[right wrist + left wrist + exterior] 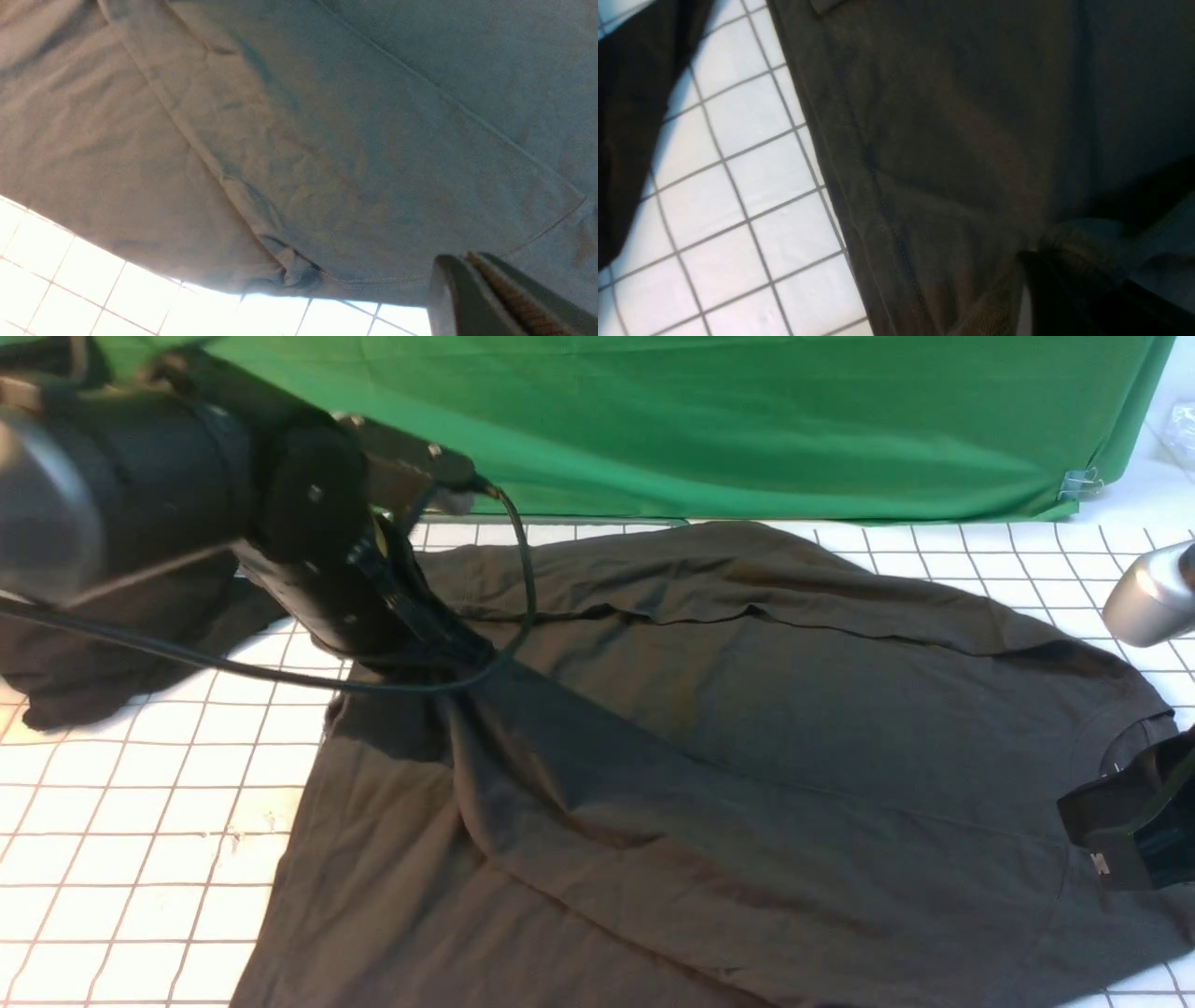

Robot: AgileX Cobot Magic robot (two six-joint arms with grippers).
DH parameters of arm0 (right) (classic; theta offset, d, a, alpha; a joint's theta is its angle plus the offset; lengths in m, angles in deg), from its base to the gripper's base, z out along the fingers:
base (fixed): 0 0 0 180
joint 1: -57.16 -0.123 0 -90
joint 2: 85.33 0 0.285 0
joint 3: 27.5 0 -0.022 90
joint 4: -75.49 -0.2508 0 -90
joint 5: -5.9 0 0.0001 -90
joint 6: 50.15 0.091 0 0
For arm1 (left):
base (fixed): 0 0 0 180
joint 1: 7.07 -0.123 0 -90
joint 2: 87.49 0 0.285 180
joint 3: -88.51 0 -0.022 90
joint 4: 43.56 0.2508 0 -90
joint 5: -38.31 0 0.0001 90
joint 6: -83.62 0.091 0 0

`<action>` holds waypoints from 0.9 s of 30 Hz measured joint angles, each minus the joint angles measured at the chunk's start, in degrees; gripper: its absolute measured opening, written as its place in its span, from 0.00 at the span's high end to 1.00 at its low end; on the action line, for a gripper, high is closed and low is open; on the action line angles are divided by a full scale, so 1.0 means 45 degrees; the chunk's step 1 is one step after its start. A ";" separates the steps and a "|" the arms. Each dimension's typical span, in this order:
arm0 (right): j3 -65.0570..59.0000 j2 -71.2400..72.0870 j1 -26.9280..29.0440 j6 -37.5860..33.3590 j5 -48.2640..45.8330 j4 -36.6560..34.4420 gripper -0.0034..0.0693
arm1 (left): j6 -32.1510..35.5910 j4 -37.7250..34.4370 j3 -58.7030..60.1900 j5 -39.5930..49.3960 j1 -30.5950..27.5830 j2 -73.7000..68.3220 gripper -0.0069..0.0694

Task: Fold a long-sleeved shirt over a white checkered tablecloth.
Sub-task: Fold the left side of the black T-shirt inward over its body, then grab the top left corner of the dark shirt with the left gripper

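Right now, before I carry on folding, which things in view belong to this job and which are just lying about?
Job: long-sleeved shirt; white checkered tablecloth beneath it; left hand, pinching the shirt; right hand, shut at the collar.
Just there: green cloth behind; clip at its corner; darker black cloth at the far left.

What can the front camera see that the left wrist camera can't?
Only the front view shows the green cloth, the right pincer by the collar, and the left arm. Only the left wrist view shows a stitched seam up close. Both show the long-sleeved shirt and the white checkered tablecloth.
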 joint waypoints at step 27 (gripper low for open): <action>0.0000 -0.0010 0.0000 -0.0011 -0.0315 -0.0504 0.92 | 0.0294 -0.2936 -0.7678 0.0280 -0.2728 -0.4995 0.26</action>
